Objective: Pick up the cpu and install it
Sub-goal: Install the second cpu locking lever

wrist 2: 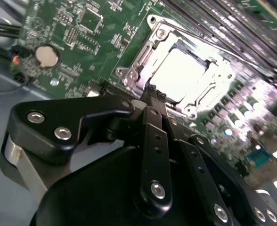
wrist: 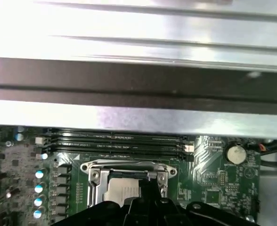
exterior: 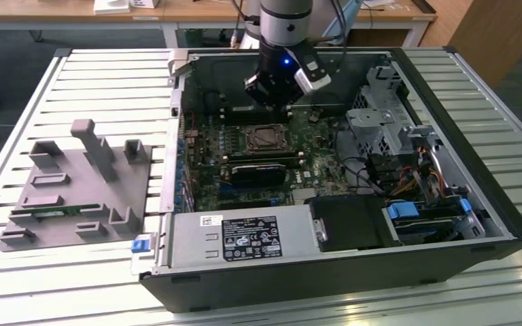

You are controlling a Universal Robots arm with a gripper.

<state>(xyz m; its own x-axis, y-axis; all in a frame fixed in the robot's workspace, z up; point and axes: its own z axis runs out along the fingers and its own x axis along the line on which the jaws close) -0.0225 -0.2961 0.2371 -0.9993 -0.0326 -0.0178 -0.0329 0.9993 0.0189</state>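
Standing over a slatted metal table (exterior: 107, 75), I look across from the exterior view's left. First comes a grey plastic tray (exterior: 71, 183) of posts and slots, with a thin green memory stick (exterior: 52, 212) lying in its near edge. Just beside the tray lies the open computer case (exterior: 478, 204), flat on its side with the green circuit board (exterior: 206, 176) facing up.

Near the middle of the board sits the metal-framed socket (exterior: 266, 138). The cpu (wrist 2: 178, 75) lies flat inside that frame, its pale top facing up and glaring under the light in the second wrist view. In the first wrist view the cpu (wrist: 122, 193) shows as a pale square between the frame's two screwed corners. It is square, so no side runs longer, and its edges sit parallel with the frame around it.

The gripper (exterior: 274, 102) hangs on the arm just above the far edge of the socket, pointing straight down. In the second wrist view the gripper (wrist 2: 152, 92) has its black fingers drawn narrow, tips together, with nothing between them and clear of the cpu.

Nearer to me, a grey power box (exterior: 242, 238) with a label fills the case's front. Toward the exterior view's right stand a metal drive cage (exterior: 379, 122) and a bundle of cables (exterior: 406, 180).
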